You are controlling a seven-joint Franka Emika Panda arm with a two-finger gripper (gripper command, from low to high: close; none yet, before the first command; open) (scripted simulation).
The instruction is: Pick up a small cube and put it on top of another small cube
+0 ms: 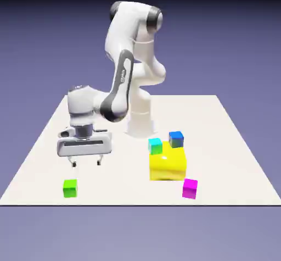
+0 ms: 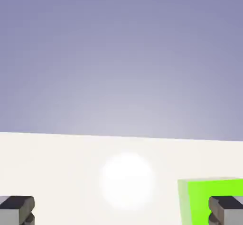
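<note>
Hand view puts the green cube point(image 2: 209, 198) at the bottom right, partly behind the right fingertip point(image 2: 227, 207), so the gripper point(image 2: 121, 210) is off-centre to it. The exterior view shows that cube point(image 1: 69, 187) near the table's point(image 1: 236, 139) front edge, towards that view's left, with the gripper point(image 1: 84, 161) hanging above and just behind it, not touching. Its jaws stand wide apart and hold nothing. To do the approach well, I judge it should shift until the cube sits midway between the fingers, square to its faces, then descend straight. Towards the right sit the magenta cube point(image 1: 190, 188) and, farther back, the yellow block point(image 1: 167, 165), cyan cube point(image 1: 155, 145) and blue cube point(image 1: 175, 139).
</note>
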